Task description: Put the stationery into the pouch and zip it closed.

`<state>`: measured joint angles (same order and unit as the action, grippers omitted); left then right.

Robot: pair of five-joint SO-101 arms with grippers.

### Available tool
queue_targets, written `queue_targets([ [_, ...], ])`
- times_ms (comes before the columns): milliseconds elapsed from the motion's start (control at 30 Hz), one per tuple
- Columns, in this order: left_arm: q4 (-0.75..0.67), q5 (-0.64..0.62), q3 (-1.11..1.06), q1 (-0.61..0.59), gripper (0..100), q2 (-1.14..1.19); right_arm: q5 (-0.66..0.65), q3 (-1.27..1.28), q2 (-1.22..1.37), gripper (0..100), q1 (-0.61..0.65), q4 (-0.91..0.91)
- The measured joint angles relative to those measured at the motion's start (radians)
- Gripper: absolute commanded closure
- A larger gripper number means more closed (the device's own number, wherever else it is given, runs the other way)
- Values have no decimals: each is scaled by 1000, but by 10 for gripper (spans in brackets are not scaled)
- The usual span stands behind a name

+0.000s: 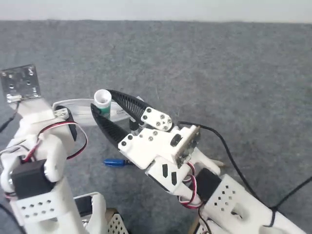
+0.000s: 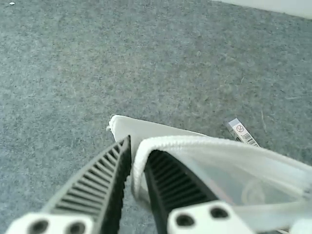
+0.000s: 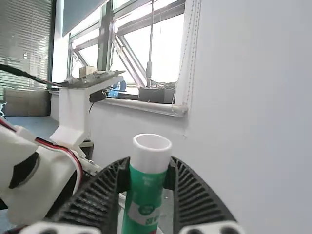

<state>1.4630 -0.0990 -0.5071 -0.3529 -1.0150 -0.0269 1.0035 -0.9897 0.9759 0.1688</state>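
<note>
Insertion is in hand — the glue stick [image 3: 146,195] is clamped in the right pincer [image 3: 149,165] over the pouch [image 2: 204,144], its rim gripped tight by the left pincer [image 2: 139,148] — and lowering into the mouth is called for next.

The left arm [image 1: 41,165] stands at one end of the pouch [image 2: 204,161], wrist bent down to it. The left gripper [image 2: 138,148] is clamped on the pouch's open rim, with one ribbed finger outside and the other inside. The right arm [image 1: 195,170] stretches in high from the pouch's long side. The right gripper [image 1: 101,102] is over the pouch, pinching a glue stick [image 3: 148,180] whose white end pokes past the fingertips.
</note>
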Motion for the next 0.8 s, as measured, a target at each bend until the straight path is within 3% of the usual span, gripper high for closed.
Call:
queue_targets([
  [233,0,0,0,0,991,0,0,89,18,993,0,166],
  [500,0,0,0,0,991,0,0,92,276,993,-21,416],
  [800,0,0,0,0,991,0,0,101,353,993,-26,442],
])
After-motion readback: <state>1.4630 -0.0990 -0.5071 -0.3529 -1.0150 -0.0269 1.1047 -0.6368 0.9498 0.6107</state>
